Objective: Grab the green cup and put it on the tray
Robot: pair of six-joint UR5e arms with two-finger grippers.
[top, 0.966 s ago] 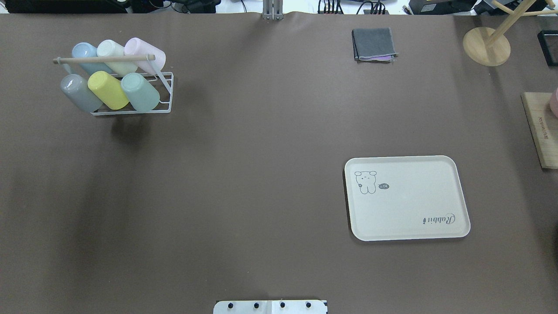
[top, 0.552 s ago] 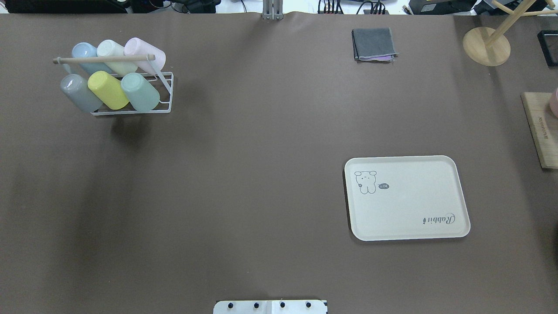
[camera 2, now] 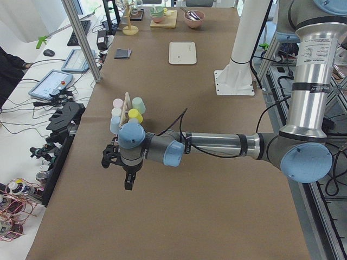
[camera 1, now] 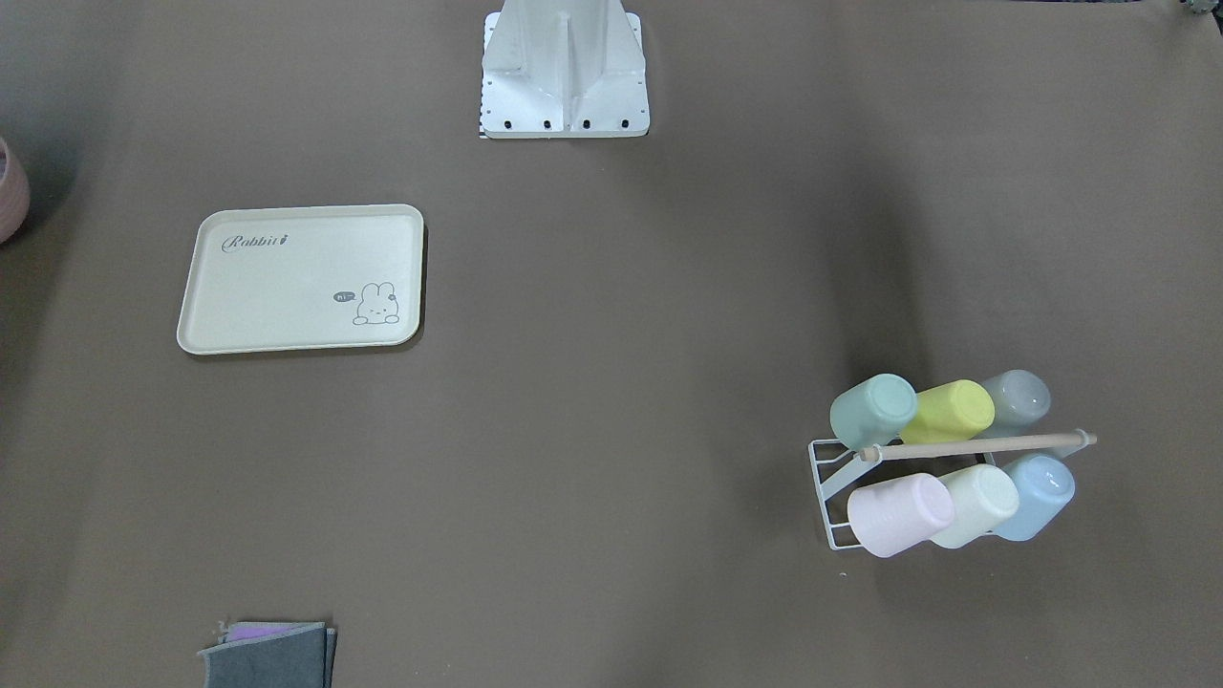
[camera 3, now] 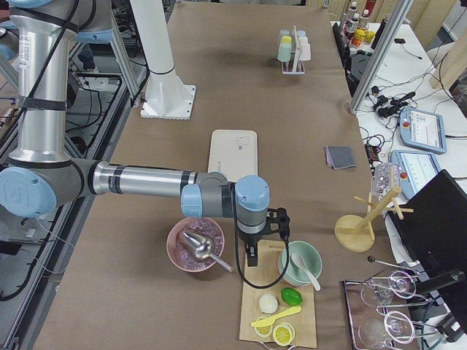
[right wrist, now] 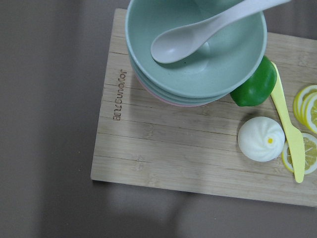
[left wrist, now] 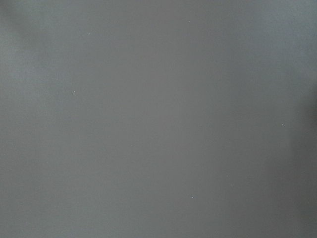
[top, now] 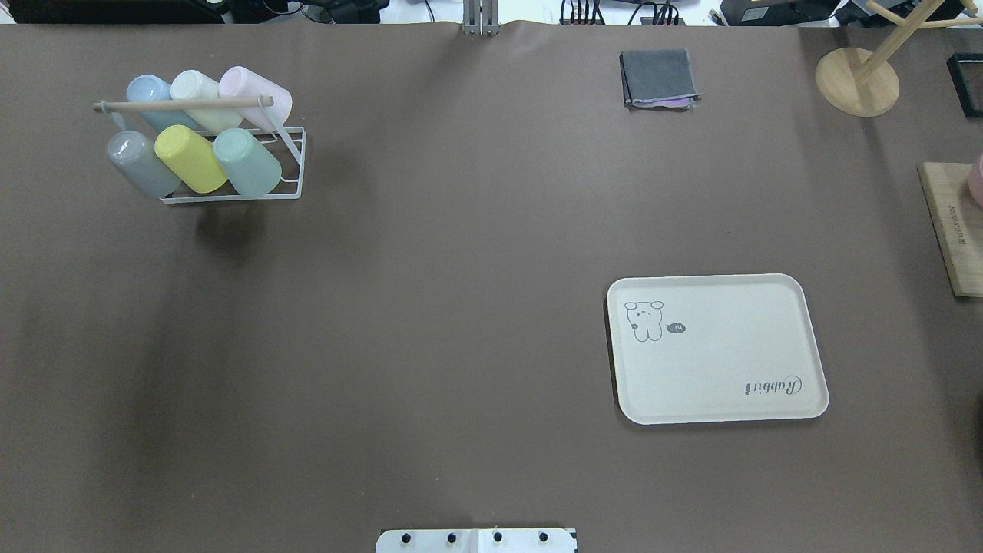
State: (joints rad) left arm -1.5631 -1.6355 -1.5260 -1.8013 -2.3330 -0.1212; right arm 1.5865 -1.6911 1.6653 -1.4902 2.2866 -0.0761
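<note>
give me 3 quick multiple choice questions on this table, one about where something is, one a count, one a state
1. Where is the green cup?
A. on the tray
B. in the rack, beside the yellow cup
C. on the wooden board

2. How many cups does the rack hold?
A. four
B. six
C. eight

3. What lies on the tray?
A. nothing
B. a bowl
C. a folded cloth

Answers:
1 B, it lies tilted at the end of the rack's row nearer the robot, with the yellow cup next to it.
2 B, there are two rows of three.
3 A, only its printed bunny and lettering show on it.
</note>
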